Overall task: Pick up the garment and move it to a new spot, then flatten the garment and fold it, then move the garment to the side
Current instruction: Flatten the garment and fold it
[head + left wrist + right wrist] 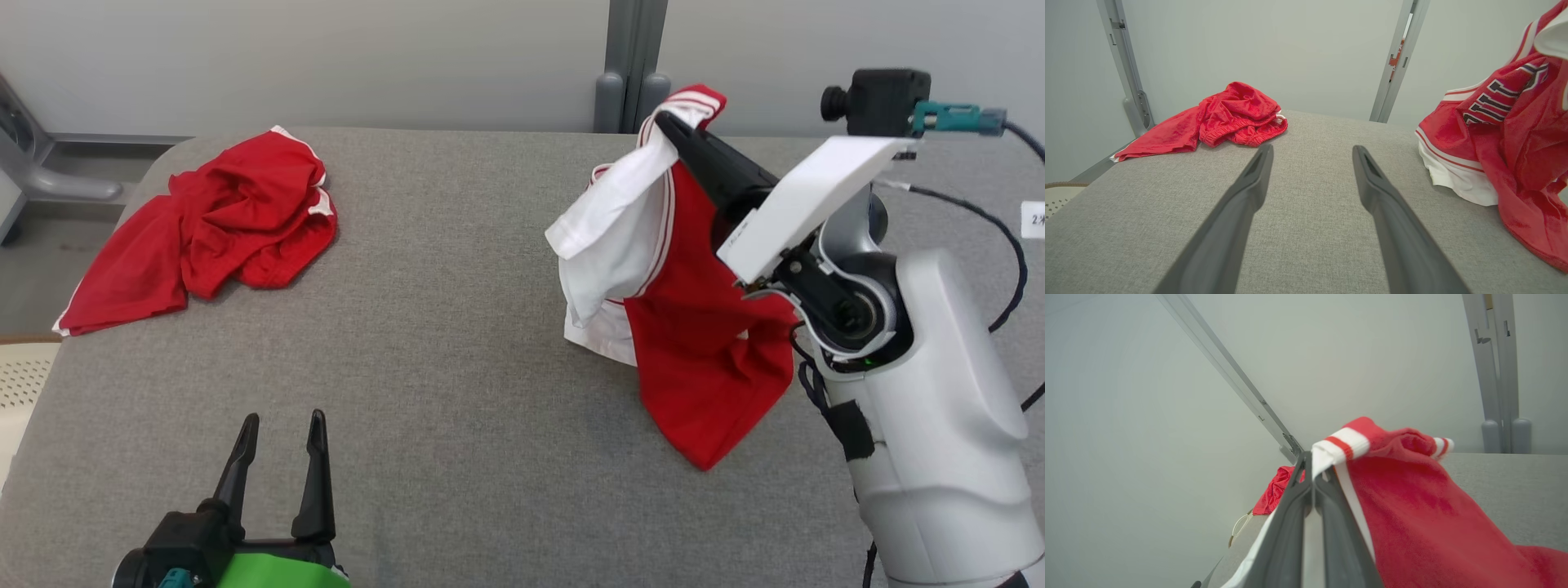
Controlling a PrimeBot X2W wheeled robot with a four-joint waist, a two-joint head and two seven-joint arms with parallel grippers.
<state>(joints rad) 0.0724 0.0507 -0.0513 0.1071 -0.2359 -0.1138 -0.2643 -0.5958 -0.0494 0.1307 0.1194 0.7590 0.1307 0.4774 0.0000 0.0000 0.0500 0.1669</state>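
Garment (pixel 694 359) pinched at striped edge by my right hand (pixel 665 122), 2 o'clock; lift until hem clears desk (pixel 457 327). Left hand (pixel 282 425) spread, idle.

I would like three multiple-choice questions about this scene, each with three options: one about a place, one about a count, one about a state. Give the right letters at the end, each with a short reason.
1. Where on the grey table does the crumpled red garment lie?
A. Near its far left corner
B. In its middle
C. At its near right edge

2. How many garments are on view?
A. One
B. Two
C. Three

3. In what state is the right gripper?
A. Open, holding nothing
B. Shut on the red-and-white jersey
C. Shut, holding nothing

Answers:
1 A: in the head view it lies by the far left corner.
2 B: there are the crumpled red garment and the jersey.
3 B: it pinches the jersey's striped edge and holds it up.
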